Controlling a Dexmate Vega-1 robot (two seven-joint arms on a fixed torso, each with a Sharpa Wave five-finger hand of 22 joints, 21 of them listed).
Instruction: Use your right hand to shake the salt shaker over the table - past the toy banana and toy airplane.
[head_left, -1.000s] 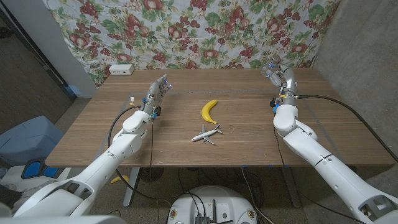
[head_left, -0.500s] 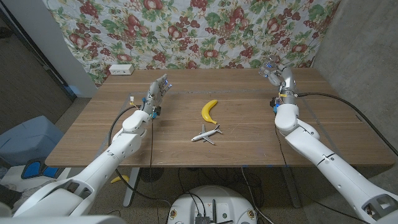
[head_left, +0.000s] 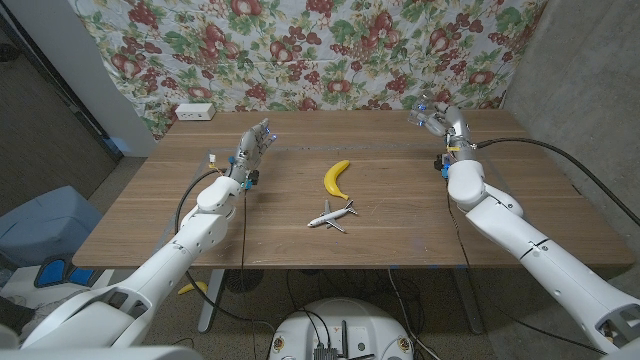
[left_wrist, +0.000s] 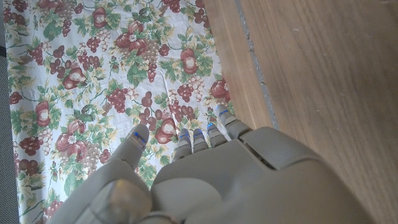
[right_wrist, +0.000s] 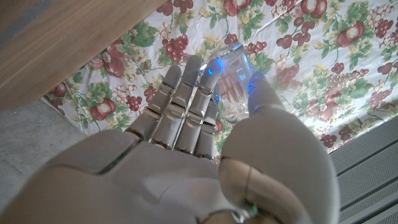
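One wooden table (head_left: 400, 215) spans the scene, with one flowered cloth (head_left: 320, 45) hanging behind its far edge. Two white arms come in from the near corners.

The right hand (head_left: 443, 118) is raised over the far right part of the table, close to the cloth. In the right wrist view the right hand (right_wrist: 205, 118) grips the one salt shaker (right_wrist: 231, 87), a clear glass piece, between the thumb on one side and the fingers (right_wrist: 186, 93) pressed together on the other. The shaker's long axis runs roughly along the fingers, its free end pointing away from the palm toward the cloth; which end is the cap cannot be told. In the head view the salt shaker (head_left: 428, 113) shows as a small glint at the fingertips, tipped toward the left. It lies farther back and well to the right of both toys.

The left hand (head_left: 252, 150) stands at the far left of the table, fingers level toward the cloth and holding nothing; in the left wrist view the left hand (left_wrist: 205, 174) has its fingers side by side and the thumb apart.

One white box (head_left: 194, 112) sits at the far left edge by the cloth.

One yellow toy banana (head_left: 337, 178) lies near the table's middle, its long axis running near to far. One toy airplane (head_left: 332, 215), white, lies just nearer than it, apart from it, its body set on a slant from near left to far right.
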